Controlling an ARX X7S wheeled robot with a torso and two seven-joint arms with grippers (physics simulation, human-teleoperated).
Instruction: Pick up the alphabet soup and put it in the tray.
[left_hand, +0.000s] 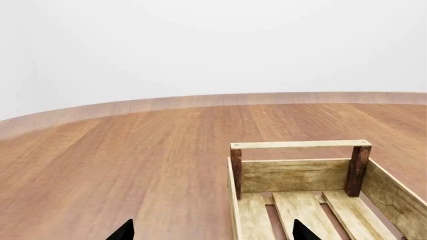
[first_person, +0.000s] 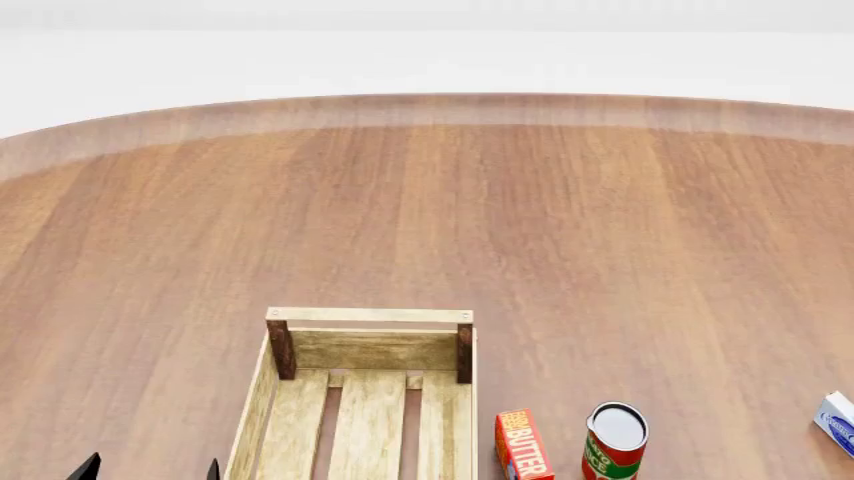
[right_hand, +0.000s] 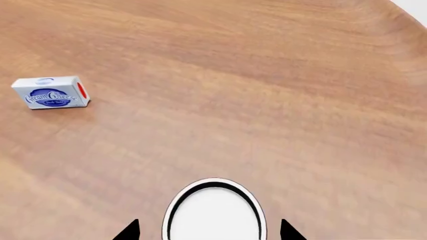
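Right wrist view, nearest: the two dark tips of the right gripper (right_hand: 208, 231) stand apart, one on each side of the plain white top of a can (right_hand: 215, 210); contact with the can cannot be told, and its label is hidden, so it is only presumably the alphabet soup. Beyond it a small white and blue box (right_hand: 51, 92) lies on the wooden surface (right_hand: 280, 90), well apart.

Left wrist view: the left gripper (left_hand: 212, 231) shows two tips spread apart with nothing between them, at the near end of the tray (left_hand: 300, 175).

Head view: the tray (first_person: 374, 345) stands at the lower edge; just beside it a butter box (first_person: 523, 445), then a red and green can (first_person: 614, 442).
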